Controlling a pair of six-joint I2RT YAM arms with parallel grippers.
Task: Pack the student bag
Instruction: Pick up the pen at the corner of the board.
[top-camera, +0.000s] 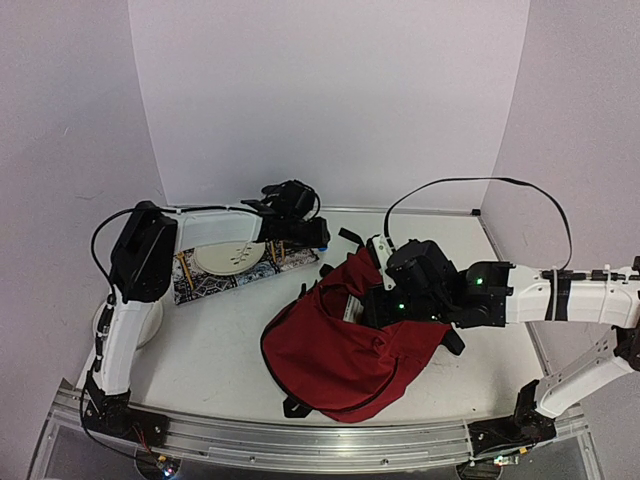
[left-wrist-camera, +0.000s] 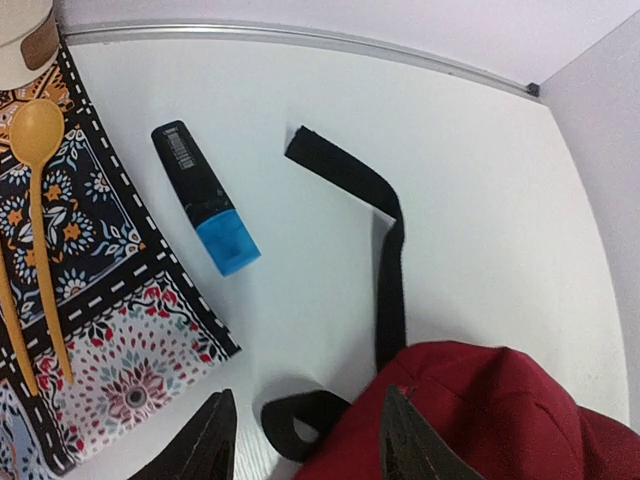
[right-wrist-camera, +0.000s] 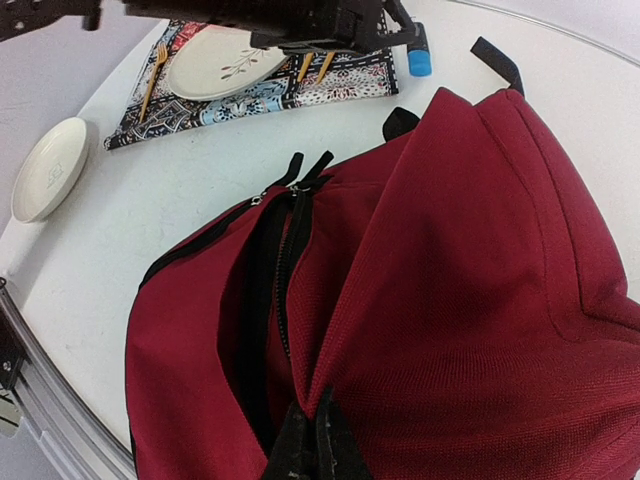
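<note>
A dark-red backpack (top-camera: 335, 350) lies slumped on a white table (top-camera: 210, 345), near the middle and a little to the right. Its zip line faces left and looks parted into a dark slit. The right gripper (right-wrist-camera: 312, 425) reaches in from the right, jaws pressed together on a fold of red cloth beside that zip, apparently holding the mouth up.

The left gripper (left-wrist-camera: 308, 400) hangs over the far middle of the table, jaws apart with nothing between them, above a black strap (left-wrist-camera: 388, 250) trailing from the backpack. A little farther off and to its left lies a black marker (left-wrist-camera: 203, 195) with a blue cap. It is flat on the table, just right of a patterned place mat (left-wrist-camera: 95, 330) that carries a plate (top-camera: 230, 257) and a wooden spoon (left-wrist-camera: 38, 200).

The step in hand seems to be fetching the marker. To do it well, the left wrist should turn so the jaws cross the barrel's narrow width. They should then come down on the black middle, not the cap (which may be slippery or pop loose). The descent wants to stay clear of the mat's edge and the strap, so neither is pinched along with it. The right gripper's job is to keep the cloth lifted, so the slit gapes enough for the marker to drop in from the left.
</note>
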